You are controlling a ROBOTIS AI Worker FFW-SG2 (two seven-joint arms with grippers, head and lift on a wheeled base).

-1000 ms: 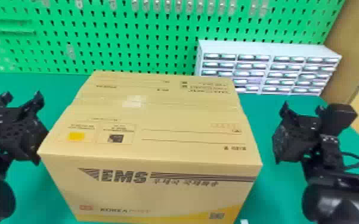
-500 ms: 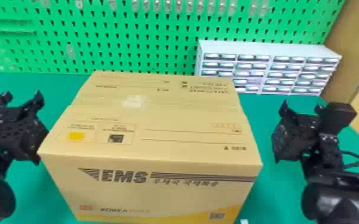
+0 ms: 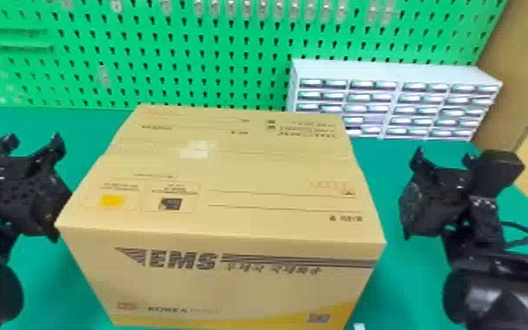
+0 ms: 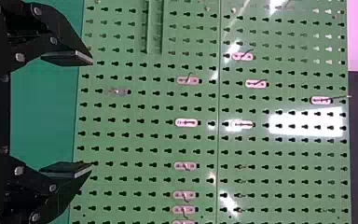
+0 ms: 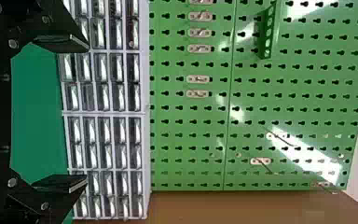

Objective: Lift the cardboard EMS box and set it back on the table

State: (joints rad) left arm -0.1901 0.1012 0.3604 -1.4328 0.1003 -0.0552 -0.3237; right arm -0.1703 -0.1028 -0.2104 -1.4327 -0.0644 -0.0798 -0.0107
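Note:
The large tan cardboard EMS box [image 3: 223, 193] rests on the green table [image 3: 412, 281], its printed front toward me and its top flaps closed. On the box's left side is my left gripper [image 3: 30, 145], open, close to the box's left edge; whether they touch I cannot tell. Beyond the box's right side, with a strip of table between, stands my right gripper [image 3: 443, 160], also open. In the left wrist view the left gripper [image 4: 92, 114] has its two fingers wide apart and nothing between them. The right gripper [image 5: 88, 112] in the right wrist view holds nothing either.
A green pegboard [image 3: 215, 57] with small hooks stands behind the table. At the back right, behind the box, is a white drawer cabinet [image 3: 408, 72]. A small white object [image 3: 359, 327] lies at the box's front right corner.

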